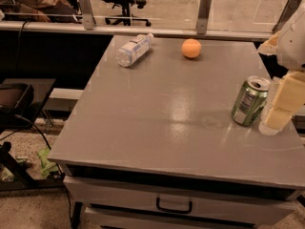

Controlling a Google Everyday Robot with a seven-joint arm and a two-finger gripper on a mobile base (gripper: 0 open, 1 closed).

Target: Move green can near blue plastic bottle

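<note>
The green can (249,101) stands near the table's right edge, upright, with its silver top and white label panel showing. My gripper (280,105) is right beside the can on its right, at the table's right edge, reaching in from the upper right. The blue plastic bottle (134,49) lies on its side at the far left of the table, with its cap pointing right. The can and the bottle are far apart.
An orange ball-like fruit (191,48) sits at the back of the grey table (157,123), right of the bottle. A glass partition with metal posts (205,6) runs behind the table. A drawer handle (174,206) is below the front edge. Cables and a dark stand (19,104) are on the left.
</note>
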